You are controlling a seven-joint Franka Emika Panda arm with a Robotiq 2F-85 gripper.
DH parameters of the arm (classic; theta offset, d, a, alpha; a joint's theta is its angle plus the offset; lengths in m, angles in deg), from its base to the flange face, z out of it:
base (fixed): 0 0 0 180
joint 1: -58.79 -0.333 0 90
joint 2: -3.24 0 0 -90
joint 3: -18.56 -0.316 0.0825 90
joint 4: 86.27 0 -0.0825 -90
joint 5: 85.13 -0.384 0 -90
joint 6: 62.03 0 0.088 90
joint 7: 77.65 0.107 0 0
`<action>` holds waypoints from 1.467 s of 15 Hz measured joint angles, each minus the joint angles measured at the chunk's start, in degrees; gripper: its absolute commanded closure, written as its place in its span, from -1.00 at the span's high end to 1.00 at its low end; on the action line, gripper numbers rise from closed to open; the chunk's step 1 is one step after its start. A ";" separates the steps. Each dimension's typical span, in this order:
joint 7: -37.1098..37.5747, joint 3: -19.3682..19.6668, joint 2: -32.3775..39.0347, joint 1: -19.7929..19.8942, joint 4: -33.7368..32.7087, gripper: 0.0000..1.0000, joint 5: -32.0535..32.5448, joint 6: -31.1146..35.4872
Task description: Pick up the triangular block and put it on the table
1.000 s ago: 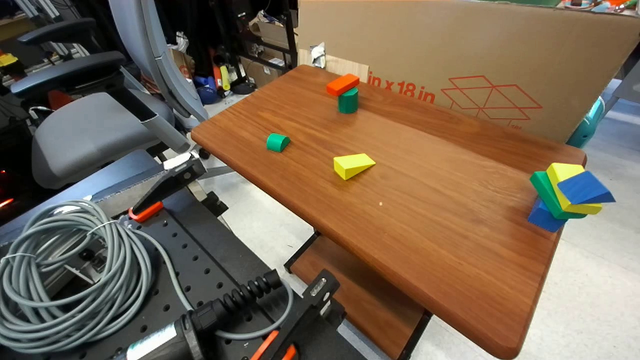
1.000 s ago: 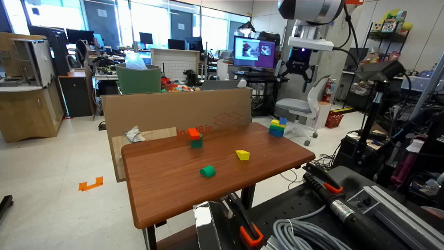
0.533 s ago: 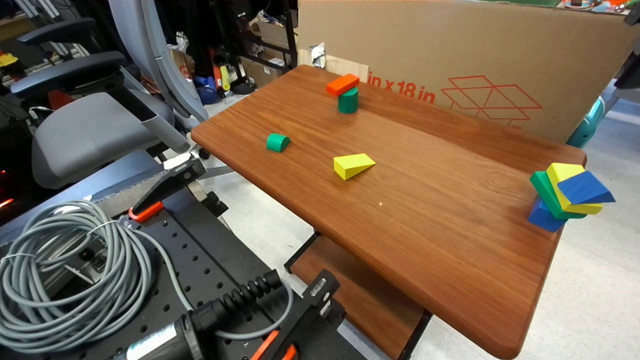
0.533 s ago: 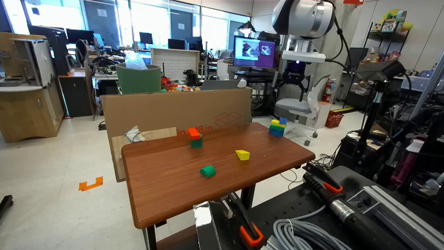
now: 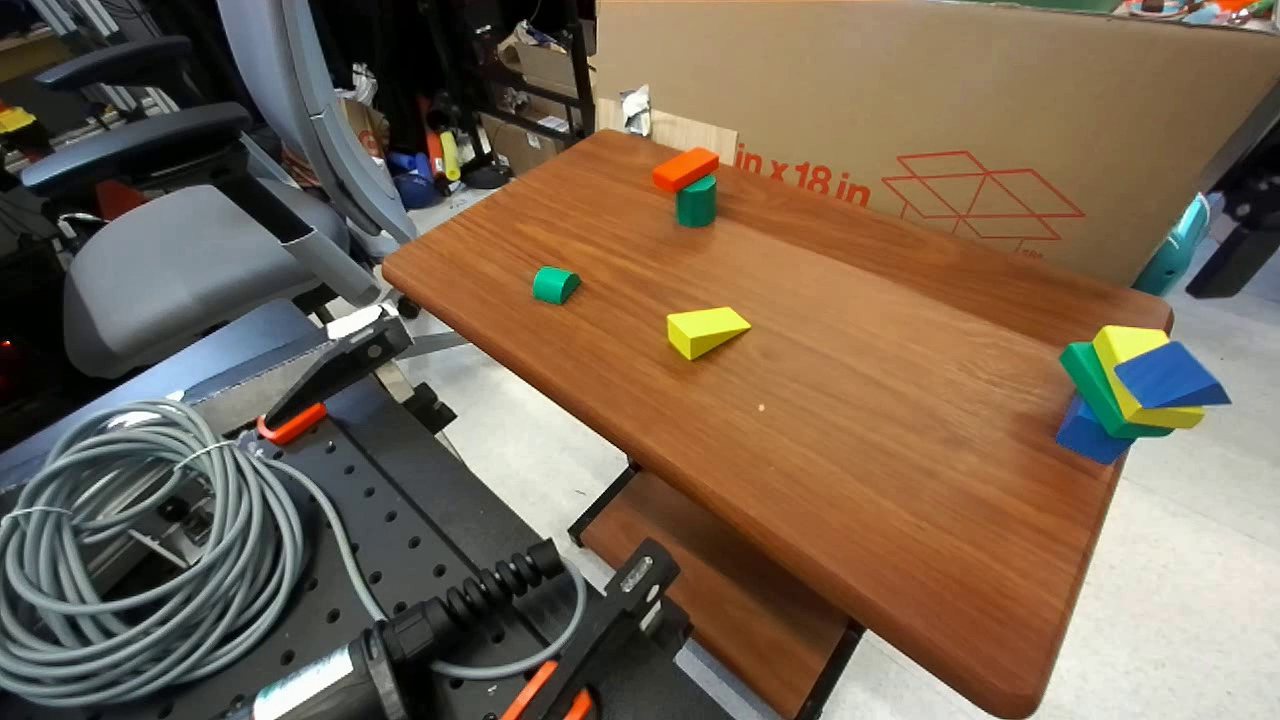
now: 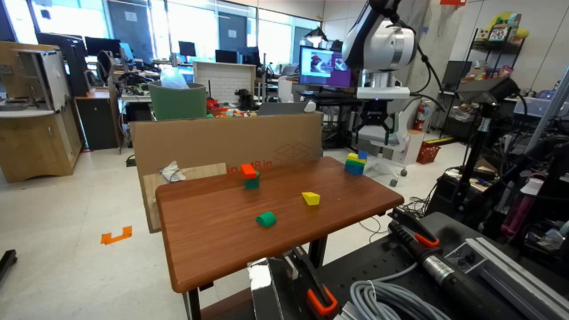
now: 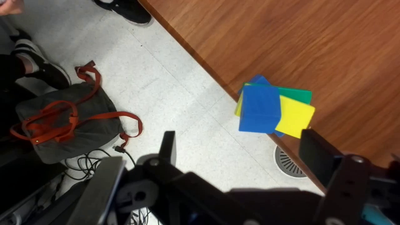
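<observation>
The blue triangular block point(image 5: 1172, 376) lies on top of a stack at the table's corner. It also shows in an exterior view point(image 6: 362, 155) and in the wrist view point(image 7: 261, 107). Under it are a flat yellow block point(image 7: 295, 117), a green block point(image 5: 1085, 370) and a lower blue block point(image 5: 1090, 432) that rests on the brown table point(image 5: 880, 420). My gripper point(image 7: 239, 132) is open and empty, its fingers wide apart. In an exterior view the gripper point(image 6: 372, 137) hangs above the stack, apart from it. Only one finger point(image 5: 1235, 255) shows at that exterior view's right edge.
A yellow wedge point(image 5: 700, 332) and a green half-round block point(image 5: 555, 285) lie on the table. An orange block point(image 5: 686, 170) sits on a green block point(image 5: 697, 203) near the back. A cardboard sheet point(image 5: 950, 120) stands along the far edge. The stack is at the table's edge.
My gripper has come down towards the stack and moved slightly left in an exterior view. It has come into view at the right edge of an exterior view. The blocks have not moved.
</observation>
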 measured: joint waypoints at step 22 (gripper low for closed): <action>0.35 -0.24 3.05 -2.48 -1.36 -0.80 5.89 0.00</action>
